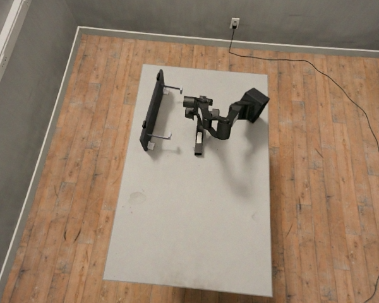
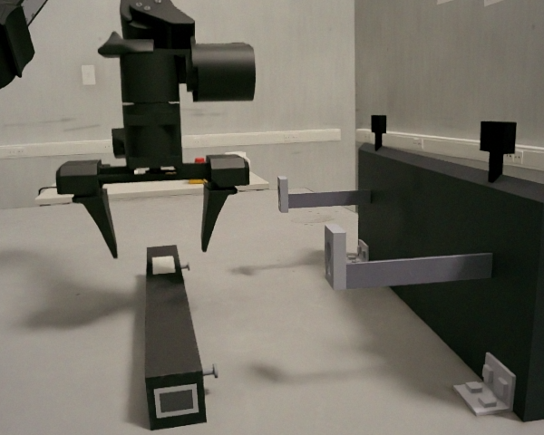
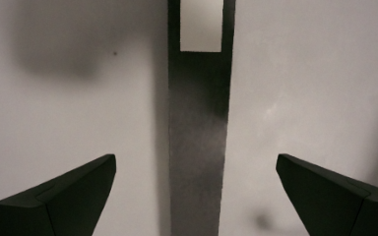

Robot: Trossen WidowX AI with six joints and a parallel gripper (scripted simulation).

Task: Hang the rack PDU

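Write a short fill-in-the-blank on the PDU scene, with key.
1. The rack PDU lies on the ____.
2. The buttons on the PDU point toward the dark upright ____ that carries both keyhole plates.
3. The gripper's fingers are ____, with the PDU between them in the wrist view.

Missing words: table; panel; open
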